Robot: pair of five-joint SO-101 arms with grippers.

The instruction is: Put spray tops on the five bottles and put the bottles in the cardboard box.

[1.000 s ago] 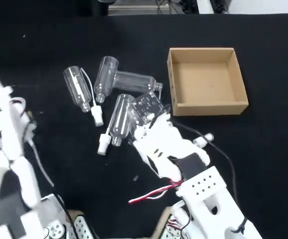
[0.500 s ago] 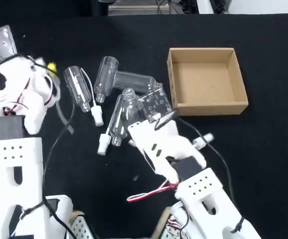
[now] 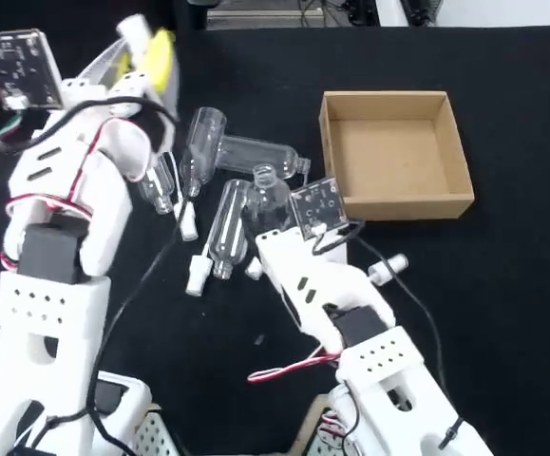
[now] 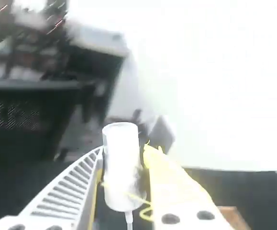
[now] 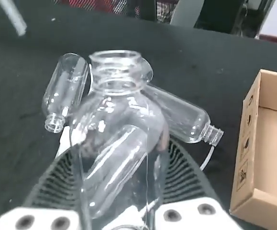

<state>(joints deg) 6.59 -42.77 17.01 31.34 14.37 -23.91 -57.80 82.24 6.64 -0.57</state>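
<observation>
We are pinching a spray top (image 4: 122, 167) in our left gripper (image 3: 146, 46), raised over the table's far left, our right gripper (image 5: 122, 191) clamping an upright uncapped bottle (image 5: 116, 120) near the box (image 3: 398, 205), other bottles (image 3: 227, 223) lying beside it

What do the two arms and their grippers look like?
Both arms are white plastic with black motor blocks and rows of small holes. The left arm carries red wires; the left gripper has a white ribbed finger and a yellow one. The right arm trails red-and-white wires; the right gripper has ribbed fingers.
</observation>
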